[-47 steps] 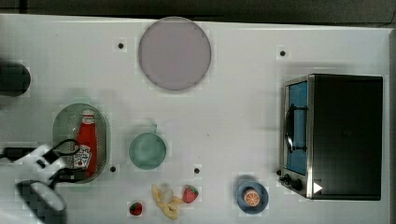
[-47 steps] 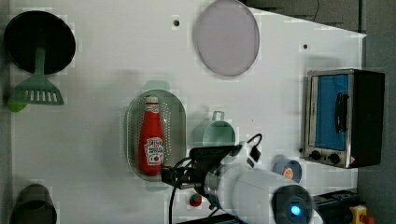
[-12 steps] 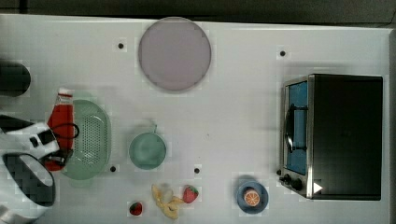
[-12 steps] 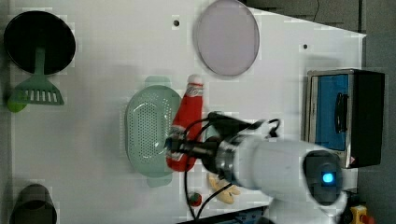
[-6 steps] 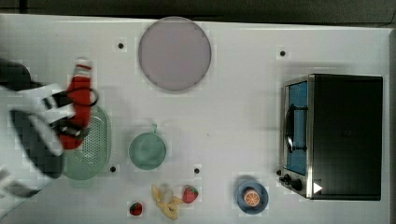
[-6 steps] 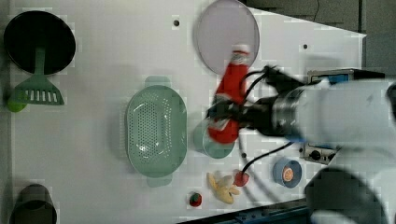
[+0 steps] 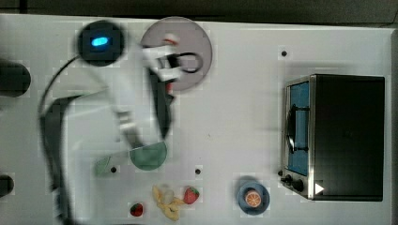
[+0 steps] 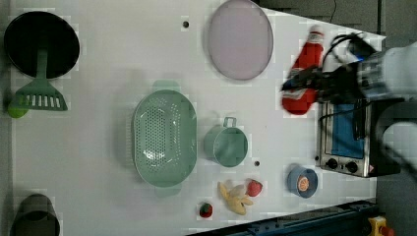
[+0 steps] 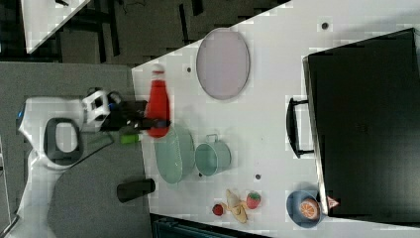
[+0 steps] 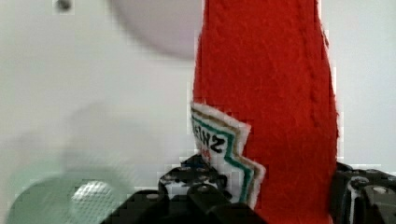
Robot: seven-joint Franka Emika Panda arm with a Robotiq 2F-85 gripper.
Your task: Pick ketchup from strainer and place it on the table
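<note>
The ketchup (image 8: 304, 73), a red bottle with a white cap, hangs in the air with my gripper (image 8: 307, 86) shut on its lower body. In the right view the ketchup (image 9: 158, 99) is held upright by the gripper (image 9: 156, 120), above the table's left edge. Close up, the wrist view has the ketchup (image 10: 271, 93) and its label between my black fingers (image 10: 187, 189). The pale green strainer (image 8: 164, 137) lies empty on the white table (image 8: 123, 59), well apart from the bottle. In the top view my blurred arm (image 7: 126, 98) covers most of the strainer.
A teal cup (image 8: 226, 145) stands beside the strainer, a grey-lilac plate (image 8: 240, 39) lies further back. A toaster oven (image 8: 344, 132) fills one side. Strawberries (image 8: 254, 188), a banana piece (image 8: 235, 199) and a blue bowl (image 8: 302, 181) sit near the front edge. A black pan (image 8: 42, 44) and green spatula (image 8: 38, 96) lie at the left view's left.
The arm has swung the ketchup up and away from the strainer: toward the plate in the top view, toward the left view's right. The strainer stays where it was.
</note>
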